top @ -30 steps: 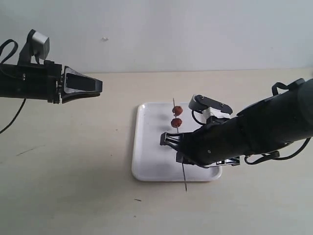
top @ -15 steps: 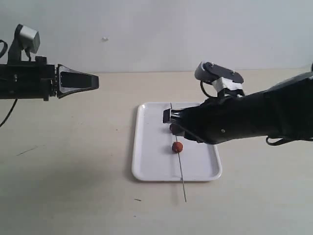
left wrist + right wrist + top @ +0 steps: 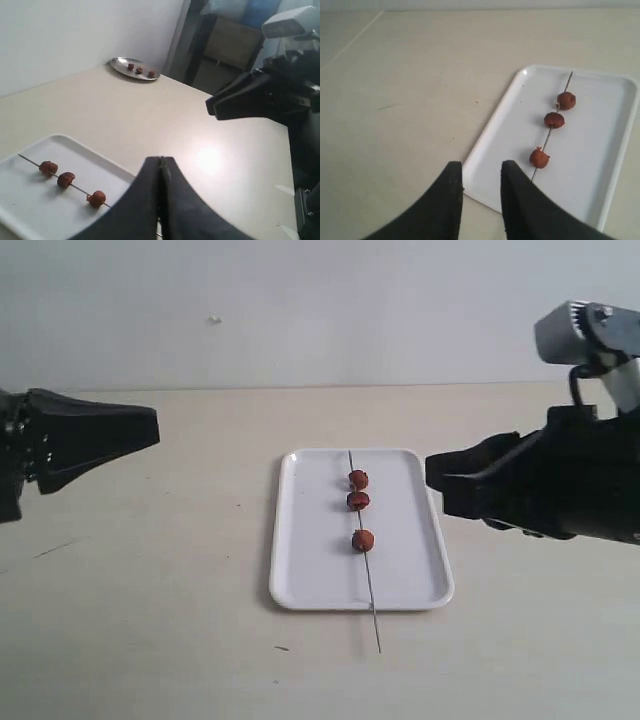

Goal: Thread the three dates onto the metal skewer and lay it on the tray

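Right gripper has released and backed off toward the surface's right edge, jaws spread, empty. Left gripper is pressed together, empty, at the left edge. Skewer with 3 dates lies along the tray, its tip past the near rim. Task looks complete. Surface beige, wall white, metal dish well apart.

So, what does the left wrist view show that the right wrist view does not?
Only the left wrist view: a round silver dish with three small fruits in it, and the shut left gripper. Only the right wrist view: a small dark mark on the table. Both: the white tray, the metal skewer lying on it with the three dates threaded, and the right gripper, open and empty.
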Robot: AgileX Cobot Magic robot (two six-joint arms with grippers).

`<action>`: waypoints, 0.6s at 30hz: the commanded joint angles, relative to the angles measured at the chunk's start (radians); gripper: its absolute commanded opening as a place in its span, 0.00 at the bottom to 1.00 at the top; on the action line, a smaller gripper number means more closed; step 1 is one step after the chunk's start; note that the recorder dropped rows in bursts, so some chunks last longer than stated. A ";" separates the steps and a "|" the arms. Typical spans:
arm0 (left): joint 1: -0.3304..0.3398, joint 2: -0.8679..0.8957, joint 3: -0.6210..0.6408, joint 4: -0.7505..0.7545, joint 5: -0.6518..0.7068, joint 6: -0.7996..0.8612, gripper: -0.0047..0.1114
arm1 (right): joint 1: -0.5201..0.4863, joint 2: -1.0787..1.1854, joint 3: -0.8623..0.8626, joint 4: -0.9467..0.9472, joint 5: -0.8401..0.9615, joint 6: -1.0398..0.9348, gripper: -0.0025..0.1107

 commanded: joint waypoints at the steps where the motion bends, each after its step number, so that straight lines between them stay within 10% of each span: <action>1: 0.001 -0.192 0.108 -0.016 0.003 0.004 0.04 | 0.001 -0.135 0.046 -0.019 0.001 -0.007 0.27; 9: 0.001 -0.646 0.200 -0.016 -0.785 -0.391 0.04 | 0.001 -0.315 0.100 -0.038 -0.024 -0.007 0.24; 18: 0.001 -1.238 0.393 -0.016 -1.086 -0.473 0.04 | 0.001 -0.428 0.100 -0.219 -0.115 -0.005 0.02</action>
